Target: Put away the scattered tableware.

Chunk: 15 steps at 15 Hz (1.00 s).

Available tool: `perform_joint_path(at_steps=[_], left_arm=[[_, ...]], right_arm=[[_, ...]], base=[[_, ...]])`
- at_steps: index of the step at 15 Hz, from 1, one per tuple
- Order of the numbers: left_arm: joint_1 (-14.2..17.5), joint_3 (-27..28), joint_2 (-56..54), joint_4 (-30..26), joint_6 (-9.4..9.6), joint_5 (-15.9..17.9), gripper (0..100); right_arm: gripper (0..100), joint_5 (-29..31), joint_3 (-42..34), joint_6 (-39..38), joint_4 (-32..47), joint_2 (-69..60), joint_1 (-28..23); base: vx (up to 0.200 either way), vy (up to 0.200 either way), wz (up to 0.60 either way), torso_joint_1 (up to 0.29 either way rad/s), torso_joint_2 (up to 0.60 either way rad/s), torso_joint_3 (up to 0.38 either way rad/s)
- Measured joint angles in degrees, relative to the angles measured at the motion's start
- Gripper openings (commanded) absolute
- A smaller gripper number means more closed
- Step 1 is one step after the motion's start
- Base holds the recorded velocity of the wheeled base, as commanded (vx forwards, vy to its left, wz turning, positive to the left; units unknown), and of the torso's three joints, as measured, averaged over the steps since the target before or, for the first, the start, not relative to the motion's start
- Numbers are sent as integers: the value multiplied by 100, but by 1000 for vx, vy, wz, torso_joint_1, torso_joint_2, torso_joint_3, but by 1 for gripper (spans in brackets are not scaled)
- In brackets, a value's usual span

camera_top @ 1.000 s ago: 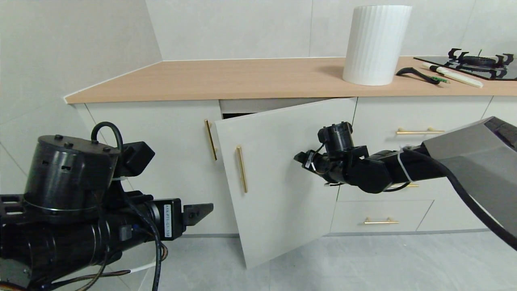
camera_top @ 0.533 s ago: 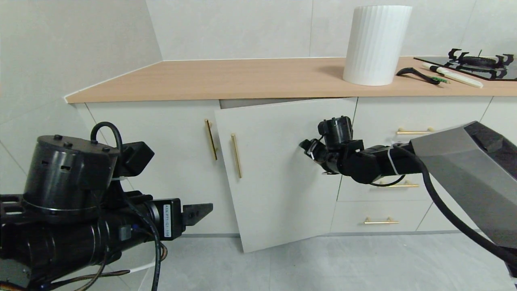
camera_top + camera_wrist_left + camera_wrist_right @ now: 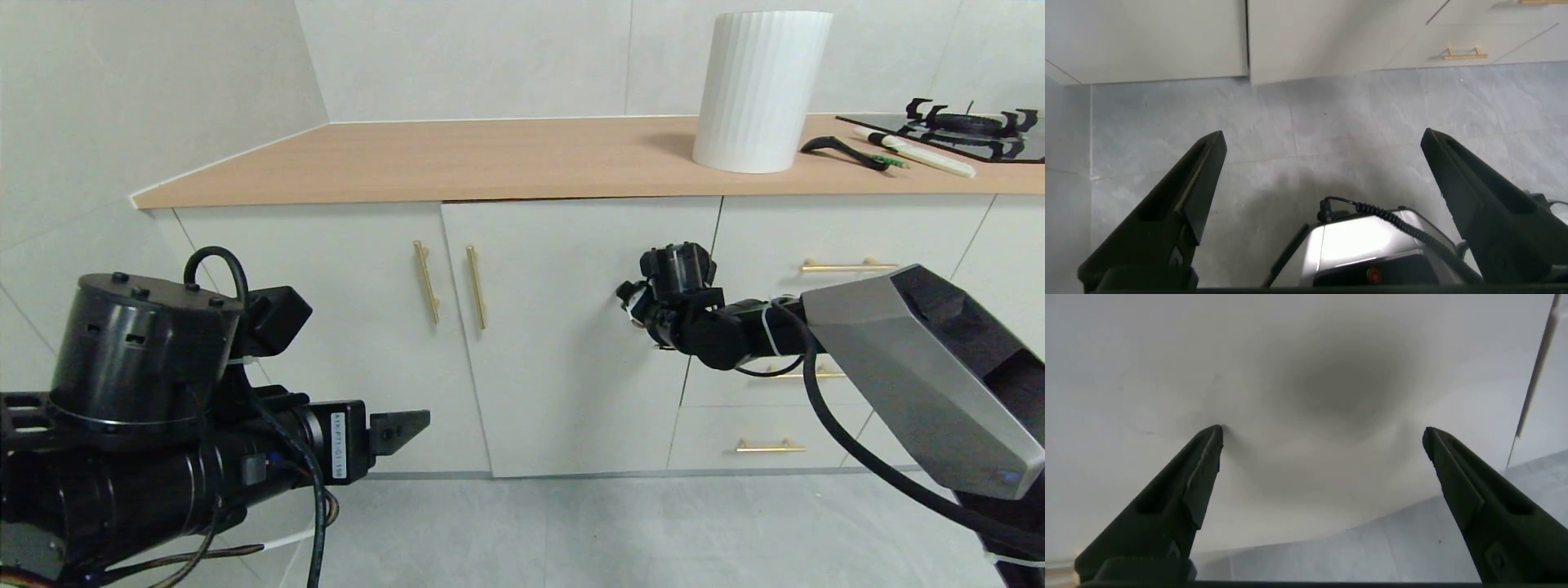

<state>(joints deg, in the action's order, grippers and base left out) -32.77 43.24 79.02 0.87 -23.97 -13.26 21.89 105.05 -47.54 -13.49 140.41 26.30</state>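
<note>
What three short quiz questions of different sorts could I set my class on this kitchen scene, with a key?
1. True or false: the cabinet door in front of the right gripper is shut, flush with the fronts beside it.
2. Which thing stands upright on the countertop? A: a white ribbed container. B: a kettle. C: a stack of plates.
3. Fill in the gap: the left gripper, held over the floor, has its jaws ____.

Key: 1 false; 2 A; 3 open.
</note>
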Motion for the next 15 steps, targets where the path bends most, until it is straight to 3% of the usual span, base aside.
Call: perform_joint_path(at_steps=[15], left_arm=[[-2, -2, 2, 0, -4, 2, 100]], right_arm=[[100, 222, 149, 2, 1, 127, -22]], base=[[0, 0, 0, 0, 0, 0]])
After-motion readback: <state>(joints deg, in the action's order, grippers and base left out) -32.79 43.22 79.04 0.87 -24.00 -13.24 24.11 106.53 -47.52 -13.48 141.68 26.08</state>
